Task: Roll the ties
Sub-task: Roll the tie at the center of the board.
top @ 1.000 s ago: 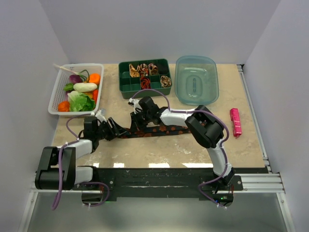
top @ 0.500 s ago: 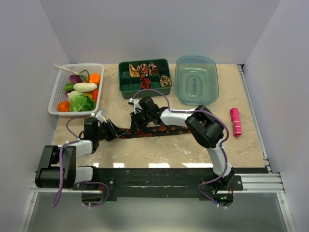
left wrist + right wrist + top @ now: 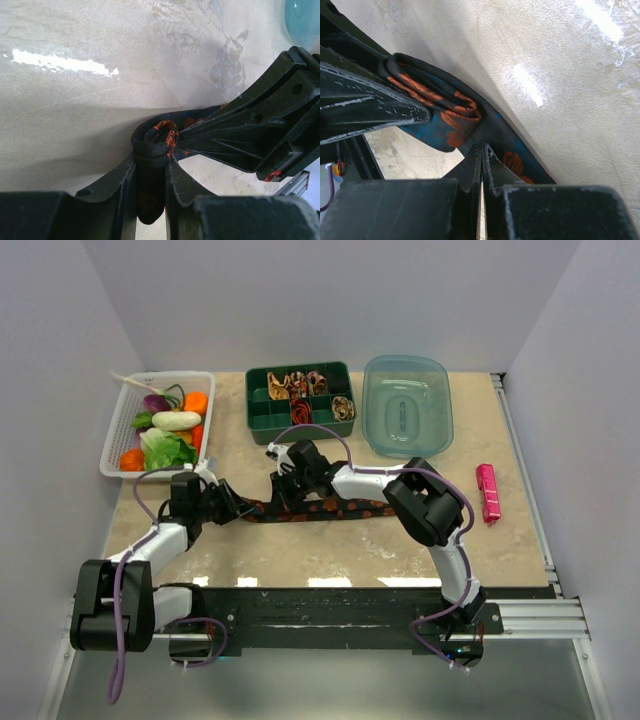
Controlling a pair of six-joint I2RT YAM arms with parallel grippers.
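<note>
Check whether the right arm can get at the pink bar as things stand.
Probably yes. The pink bar lies in the open on the table, beside the right arm's elbow. But the right pincer is shut, down at the spotted tie, and would have to fold back tightly.
</note>
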